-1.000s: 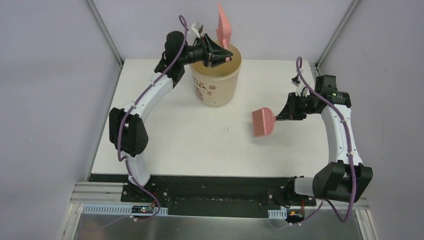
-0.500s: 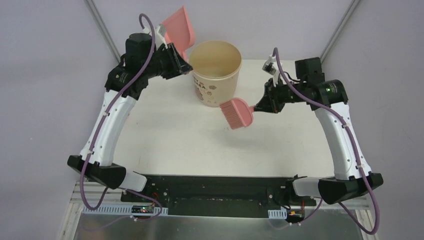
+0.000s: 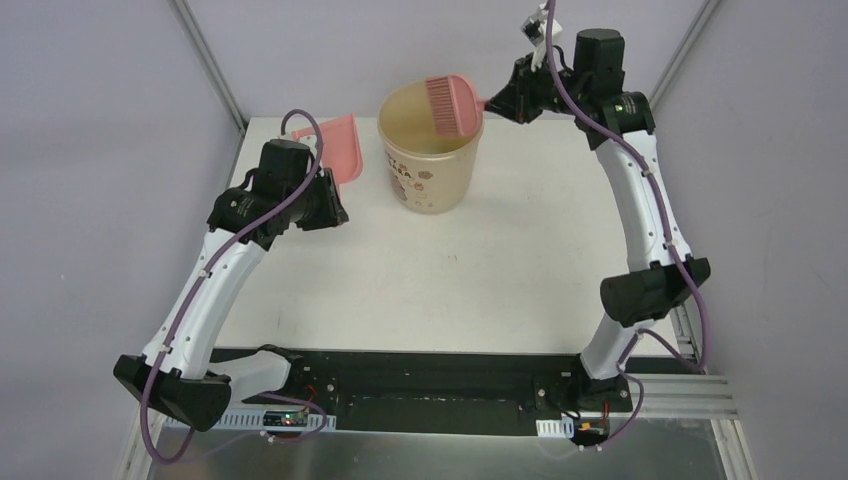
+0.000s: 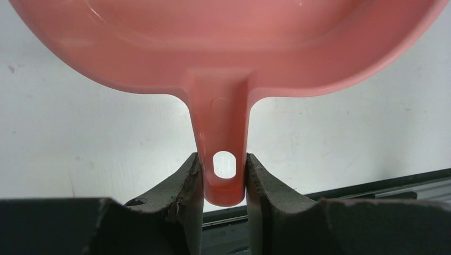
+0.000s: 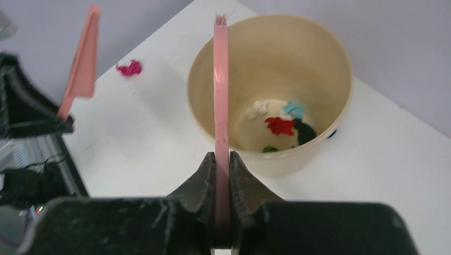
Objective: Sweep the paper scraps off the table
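Scraps [image 5: 280, 125] crumpled in bucket [image 5: 314, 58], magenta scrap [image 5: 129, 68] on table [image 5: 154, 141]

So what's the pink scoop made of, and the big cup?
The pink scoop looks like smooth, shiny plastic: light gleams on it, and its handle has a moulded hole. The big cup looks like matte cardboard with printed pictures, though it could be thin plastic.
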